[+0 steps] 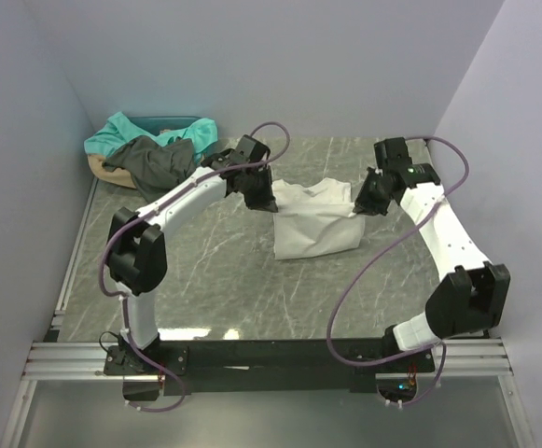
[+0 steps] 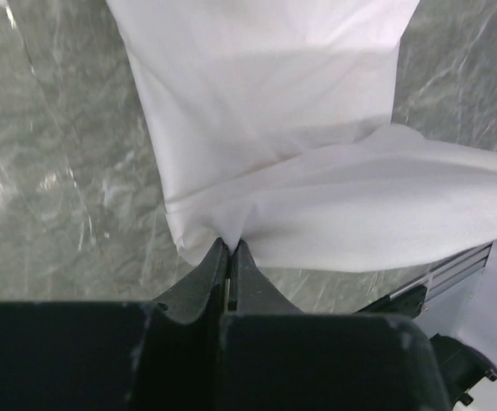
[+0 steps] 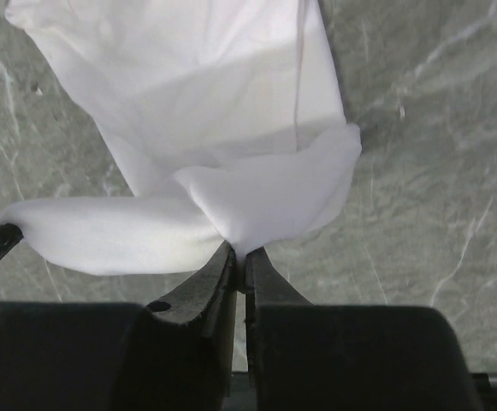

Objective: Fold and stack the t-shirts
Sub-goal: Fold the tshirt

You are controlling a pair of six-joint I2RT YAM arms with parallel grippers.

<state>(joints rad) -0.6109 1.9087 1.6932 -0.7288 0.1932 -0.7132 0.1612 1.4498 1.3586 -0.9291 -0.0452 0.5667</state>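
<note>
Table (image 1: 205,280): flat top with a grey-green marbled pattern and a pale glare patch near the front edge. The white t-shirt (image 1: 315,229) lies right of centre. Its near part hangs from a raised edge held at both corners by the grippers, and its far edge is on the top. In the far left corner a shallow tan container (image 1: 96,168) sits on the top, near the wall. The dark grey t-shirt (image 1: 159,163) is heaped over it, crumpled, one side spilling onto the marble. The teal t-shirt (image 1: 121,131) is crumpled behind the grey one; its contact with the table cannot be told.
</note>
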